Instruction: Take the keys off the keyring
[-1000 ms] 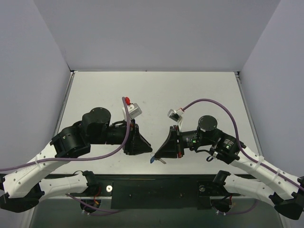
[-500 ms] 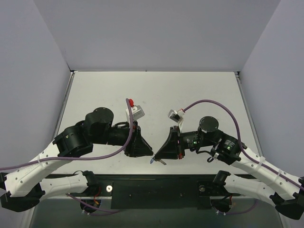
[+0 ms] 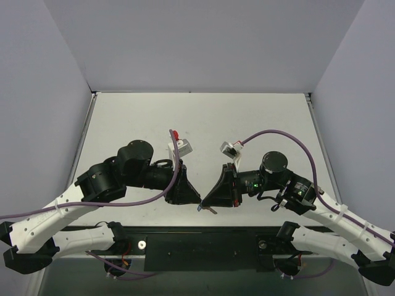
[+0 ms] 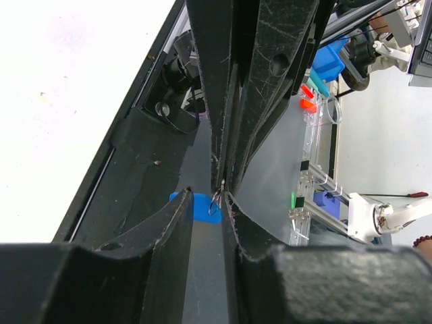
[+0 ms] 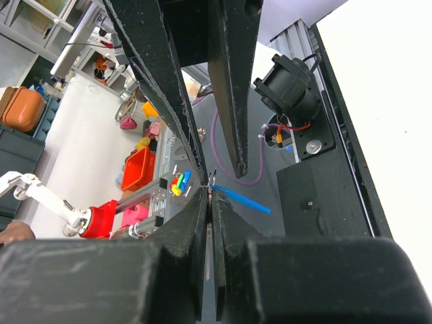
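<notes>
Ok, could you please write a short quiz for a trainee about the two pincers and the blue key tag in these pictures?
1. True or false: the left pincer and the right pincer point at each other with their tips close together.
2. What colour is the plastic tag of the keyring? A red, B blue, C green.
3. Fill in: in its own wrist view, the right pincer is ____ (open or shut).

Key: 1 true; 2 B; 3 shut.

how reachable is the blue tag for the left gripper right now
Likely yes: the left gripper is open with the tag right at its fingertips, nothing between. The right gripper, pinching the ring, crowds in close.
</notes>
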Action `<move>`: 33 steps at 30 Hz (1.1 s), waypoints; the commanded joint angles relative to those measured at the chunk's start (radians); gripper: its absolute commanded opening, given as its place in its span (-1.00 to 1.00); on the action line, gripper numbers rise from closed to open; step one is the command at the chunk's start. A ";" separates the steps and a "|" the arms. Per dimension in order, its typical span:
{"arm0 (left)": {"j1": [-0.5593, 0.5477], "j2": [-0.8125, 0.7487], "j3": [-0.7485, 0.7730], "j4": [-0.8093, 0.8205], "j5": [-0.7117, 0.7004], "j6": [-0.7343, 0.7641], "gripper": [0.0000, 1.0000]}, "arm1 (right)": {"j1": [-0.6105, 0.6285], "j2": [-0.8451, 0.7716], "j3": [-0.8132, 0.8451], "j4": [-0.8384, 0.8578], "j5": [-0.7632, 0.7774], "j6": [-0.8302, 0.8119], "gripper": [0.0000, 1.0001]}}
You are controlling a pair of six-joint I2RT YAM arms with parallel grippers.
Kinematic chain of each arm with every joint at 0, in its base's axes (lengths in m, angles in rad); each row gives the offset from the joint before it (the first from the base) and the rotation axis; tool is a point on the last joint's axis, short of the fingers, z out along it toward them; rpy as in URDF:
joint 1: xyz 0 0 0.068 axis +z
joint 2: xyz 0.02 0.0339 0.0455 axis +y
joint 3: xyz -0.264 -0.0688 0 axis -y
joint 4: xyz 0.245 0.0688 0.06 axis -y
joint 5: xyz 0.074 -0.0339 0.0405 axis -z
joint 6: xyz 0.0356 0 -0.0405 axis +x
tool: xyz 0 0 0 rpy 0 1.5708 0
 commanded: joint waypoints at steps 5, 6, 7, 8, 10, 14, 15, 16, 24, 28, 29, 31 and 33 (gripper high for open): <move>-0.006 0.002 -0.002 0.085 0.033 -0.016 -0.51 | 0.012 -0.014 0.045 0.053 -0.003 -0.007 -1.00; -0.008 0.001 -0.004 0.091 0.040 -0.019 -0.56 | 0.012 -0.014 0.047 0.053 -0.005 -0.007 -1.00; -0.008 0.001 -0.012 0.100 0.042 -0.021 -0.58 | 0.010 -0.015 0.047 0.051 -0.002 -0.009 -1.00; -0.008 -0.002 -0.015 0.105 0.054 -0.028 -0.68 | 0.010 -0.017 0.048 0.048 0.001 -0.013 -1.00; -0.009 -0.015 -0.036 0.145 0.082 -0.048 -0.83 | 0.012 -0.021 0.048 0.039 0.014 -0.021 -1.00; -0.013 -0.054 -0.093 0.243 0.102 -0.110 -1.00 | 0.010 -0.038 0.036 0.027 0.064 -0.043 -1.00; -0.014 -0.070 -0.110 0.269 0.094 -0.125 -1.00 | 0.010 -0.043 0.031 0.027 0.089 -0.044 -1.00; -0.016 -0.074 -0.116 0.283 0.085 -0.133 -1.00 | 0.009 -0.044 0.028 0.036 0.104 -0.043 -1.00; -0.058 -0.134 -0.173 0.356 -0.127 -0.180 -1.00 | 0.009 -0.057 0.039 0.022 0.262 -0.053 -1.00; -0.101 -0.137 -0.196 0.404 -0.223 -0.194 -1.00 | 0.009 -0.043 0.040 0.030 0.330 -0.041 -1.00; -0.109 -0.137 -0.197 0.409 -0.263 -0.202 -1.00 | 0.009 -0.041 0.042 0.045 0.331 -0.038 -1.00; -0.126 -0.139 -0.194 0.404 -0.312 -0.203 -1.00 | 0.010 -0.035 0.040 0.064 0.345 -0.026 -1.00; -0.137 -0.143 -0.196 0.405 -0.358 -0.210 -1.00 | 0.010 -0.035 0.040 0.080 0.362 -0.017 -1.00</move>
